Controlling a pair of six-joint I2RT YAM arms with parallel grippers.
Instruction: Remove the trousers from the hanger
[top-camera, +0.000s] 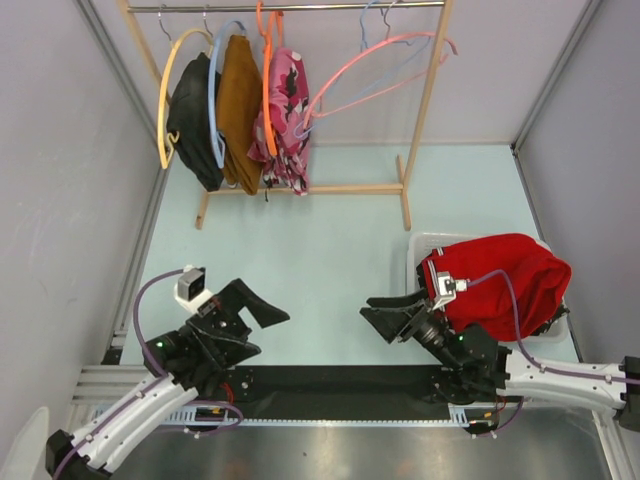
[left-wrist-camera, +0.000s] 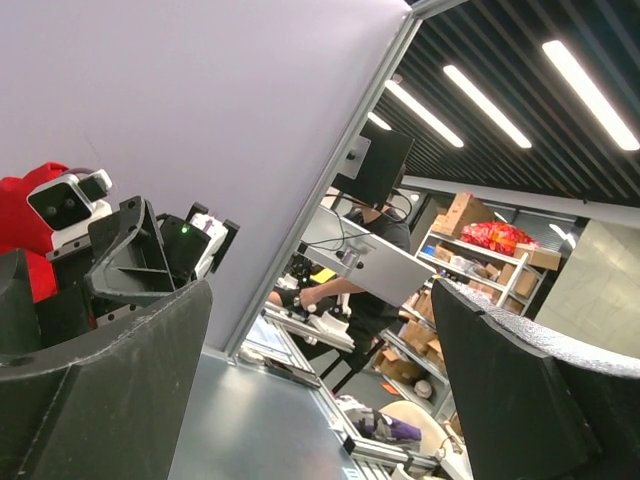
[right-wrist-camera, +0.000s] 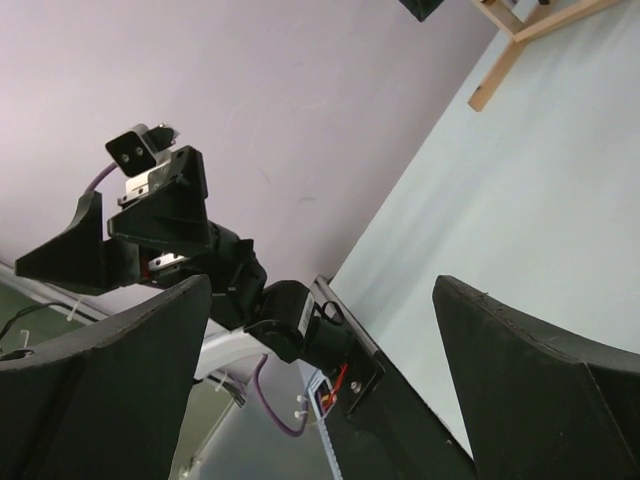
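The black trousers hang on a yellow hanger at the left end of the wooden rack. The red trousers lie bunched in a white bin at the right; a bit of them shows in the left wrist view. My left gripper is open and empty, high at the near left, far from the rack; its jaws stand wide in the left wrist view. My right gripper is open and empty, just left of the bin; its jaws also stand wide in the right wrist view.
A mustard-brown garment on a blue hanger and a pink floral garment on an orange hanger hang next to the black trousers. Bare pink and blue hangers hang at the rack's right. Grey walls close both sides.
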